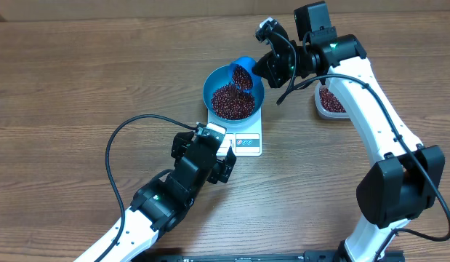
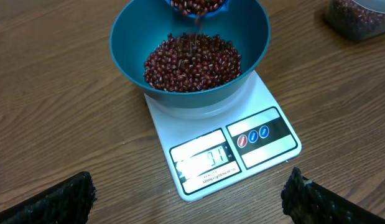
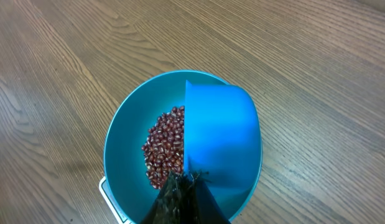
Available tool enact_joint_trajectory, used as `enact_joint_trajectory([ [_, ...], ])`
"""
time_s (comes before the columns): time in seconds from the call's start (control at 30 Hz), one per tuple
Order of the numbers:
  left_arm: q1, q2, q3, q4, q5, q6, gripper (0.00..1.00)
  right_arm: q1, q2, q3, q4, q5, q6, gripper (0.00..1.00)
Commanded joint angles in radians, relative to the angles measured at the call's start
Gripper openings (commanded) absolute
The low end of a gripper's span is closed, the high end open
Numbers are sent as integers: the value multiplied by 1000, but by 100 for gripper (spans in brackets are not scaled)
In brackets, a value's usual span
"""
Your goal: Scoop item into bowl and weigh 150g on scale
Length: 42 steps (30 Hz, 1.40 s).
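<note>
Scene: two robot arms work at a wooden table (image 1: 79, 73), seen from overhead and from both wrists.
Beans (image 1: 232, 103): a loose dark red-brown heap covers the floor of the bowl. More lie in the scoop, and a few blur in mid-air beneath its lip in the left wrist view.
Bowl (image 1: 208, 89): round, bright blue and deep, it sits upright on the scale, covering the platform's 12 o'clock half.
Scale (image 1: 248, 143): a flat white square near the table's centre, its label strip on the 6 o'clock edge in the overhead view.
Display (image 2: 208, 158): lit, its digits too blurred to read with certainty.
Scoop (image 1: 243, 73): a smaller blue scoop, tipped mouth-down over the bowl's rim at about 1 o'clock.
Right gripper (image 1: 258, 67): its fingers are pressed together on the scoop's handle end, holding it above the bowl.
Left gripper (image 1: 219, 148): hovers well above the table at about 7 o'clock from the scale, fingers spread wide and pinching nothing, apart from scale and bowl.
Tub (image 1: 330, 102): a clear plastic tub with more beans stands at 3 o'clock from the bowl, partly hidden under the right arm.
</note>
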Motion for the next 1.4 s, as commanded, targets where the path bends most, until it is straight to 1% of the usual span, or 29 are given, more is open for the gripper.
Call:
enact_joint_trajectory([
  [0.0,6,6,-8,1,-18,19,99,7,-49,35,5,-2,-41,4],
  [0.5,6,6,-8,1,-18,19,100,17,-49,35,-5,-2,-139,4],
  [0.97,6,6,-8,1,-18,19,100,19,-49,35,-8,-2,-172,4],
  [1.1,6,6,-8,1,-18,19,99,19,-49,35,-23,-9,-216,4],
  [1.37,6,6,-8,1,-18,19,100,20,-49,35,-31,-9,-225,4],
])
